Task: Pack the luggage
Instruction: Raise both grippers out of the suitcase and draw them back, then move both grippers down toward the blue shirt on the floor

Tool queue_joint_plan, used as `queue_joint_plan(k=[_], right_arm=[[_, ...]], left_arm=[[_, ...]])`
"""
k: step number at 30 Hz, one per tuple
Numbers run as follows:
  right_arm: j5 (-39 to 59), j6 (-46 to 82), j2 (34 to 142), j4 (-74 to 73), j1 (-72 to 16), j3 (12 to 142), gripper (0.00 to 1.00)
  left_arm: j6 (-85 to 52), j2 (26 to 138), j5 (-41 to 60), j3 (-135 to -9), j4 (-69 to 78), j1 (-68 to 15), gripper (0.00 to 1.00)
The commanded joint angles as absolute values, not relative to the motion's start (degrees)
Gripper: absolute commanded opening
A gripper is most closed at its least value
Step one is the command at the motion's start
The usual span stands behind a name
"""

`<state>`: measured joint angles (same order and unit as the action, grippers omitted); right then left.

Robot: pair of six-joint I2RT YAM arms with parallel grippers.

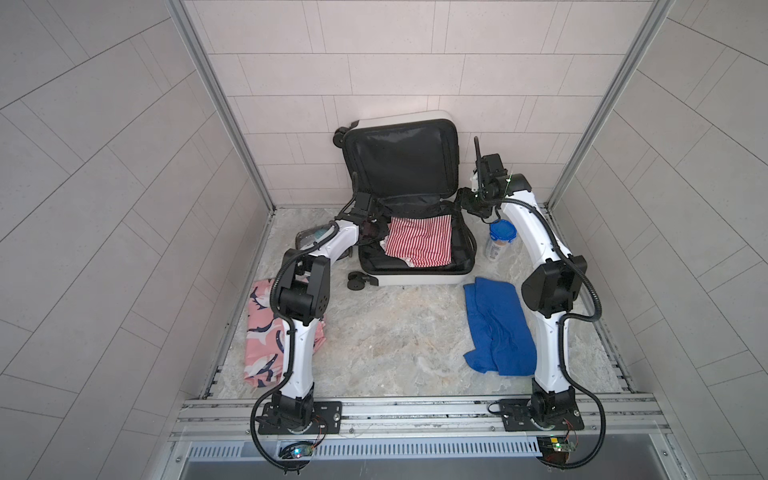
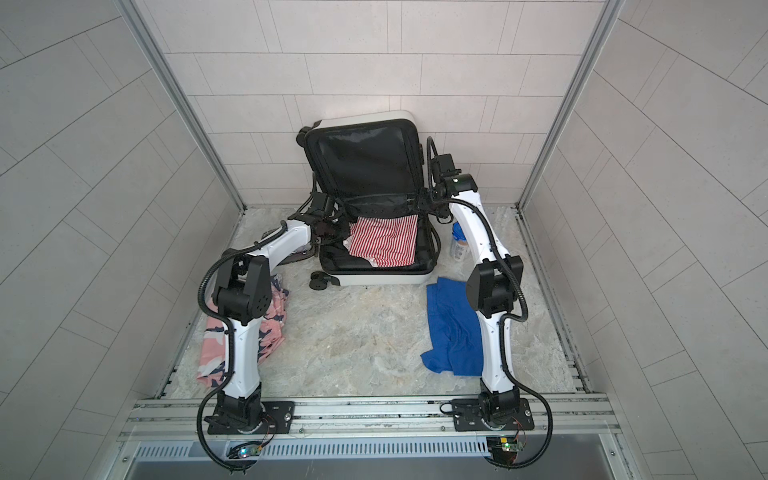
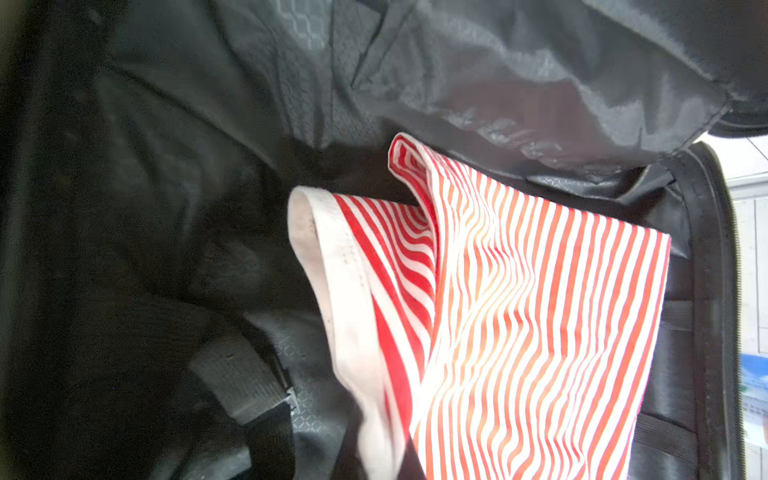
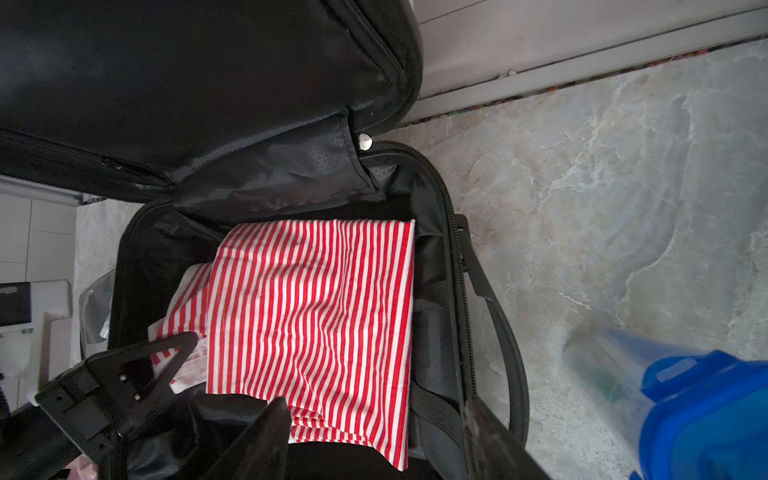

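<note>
Your luggage (image 1: 415, 279) lies open against the back wall (image 1: 374, 75), lid (image 1: 401, 160) leaning there so you can reach in. Your left gripper (image 4: 174, 349), closed, sits at the edge of the striped shirt (image 1: 417, 239), probably tucking it; your right gripper (image 4: 374, 405) hovers wide open, empty

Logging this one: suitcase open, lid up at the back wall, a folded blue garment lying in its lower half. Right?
Not blue. The right wrist view shows a folded red-and-white striped garment in the lower half of the suitcase; the blue garment lies on the tabletop in both top views. Rest holds.
</note>
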<state>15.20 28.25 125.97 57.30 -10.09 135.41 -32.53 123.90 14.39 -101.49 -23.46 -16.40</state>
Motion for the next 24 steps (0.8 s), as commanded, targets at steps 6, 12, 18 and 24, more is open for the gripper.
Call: queue_joint_plan(k=[6,12,18,24], right_arm=[[14.11,26.52,120.39,58.54,-10.31,133.72,0.68],[12.83,25.34,115.49,58.89,-10.32,129.55,0.69],[11.15,24.09,104.39,57.14,-10.28,115.52,0.68],[10.20,25.26,87.77,50.78,-10.44,87.89,0.68]], left_arm=[[-33.23,118.80,8.11,-98.79,-26.98,-16.22,0.51],[-32.00,114.65,8.43,-99.04,-26.81,-16.30,0.63],[-30.61,108.33,9.54,-98.80,-26.71,-16.98,0.63],[-26.33,97.93,8.82,-93.71,-28.73,-20.32,0.63]])
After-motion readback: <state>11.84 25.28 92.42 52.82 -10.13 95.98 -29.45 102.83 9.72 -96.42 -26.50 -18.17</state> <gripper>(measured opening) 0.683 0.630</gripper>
